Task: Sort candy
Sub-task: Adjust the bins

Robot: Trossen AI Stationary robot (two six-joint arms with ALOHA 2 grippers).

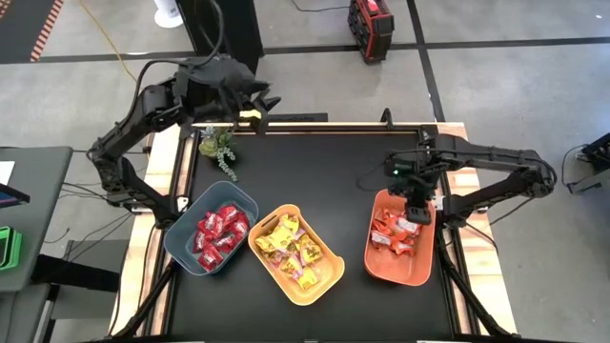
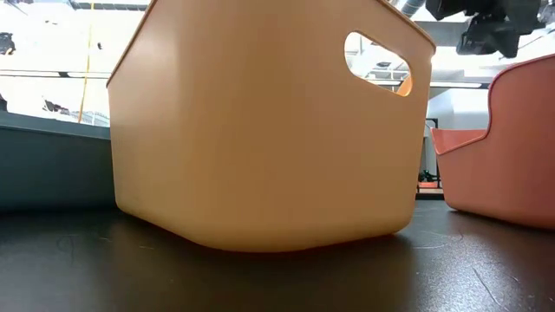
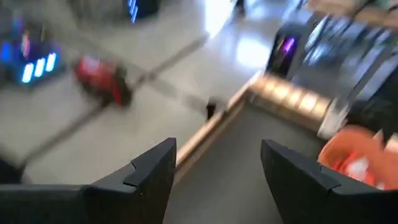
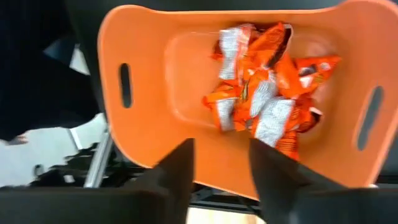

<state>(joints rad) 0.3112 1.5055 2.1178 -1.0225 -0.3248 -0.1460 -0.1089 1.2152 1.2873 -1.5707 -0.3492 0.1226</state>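
The black table (image 1: 315,171) fills the middle of the room, with a pale wooden frame showing along its edges. Two dark arms reach over it. The left one is drawn back to the far left corner, its left gripper (image 3: 217,171) raised above the table edge with the fingers spread apart and nothing between them. The right arm stretches in from the right side, and its right gripper (image 4: 221,165) hangs directly over the orange bin (image 1: 416,270), fingers parted and empty.

Three plastic bins sit in a row along the near side. The yellow bin (image 1: 329,272) is in the middle, angled, and from table height its pale wall blocks most of the sight line. The blue-grey bin (image 1: 181,243) stands to its left, nearly touching it, and the orange bin is well apart on the right.

The candy is in the bins by kind. The deep red candy (image 1: 219,233) lies heaped in the blue-grey bin. The yellow candy (image 1: 291,248), marked with pink, is spread through the yellow bin. The orange-red candy (image 4: 267,93), with white on the wrappers, is piled toward one end of the orange bin, under the right gripper.

A small green plant sprig (image 1: 221,148) sits on the table near the far left corner, just below the left gripper.
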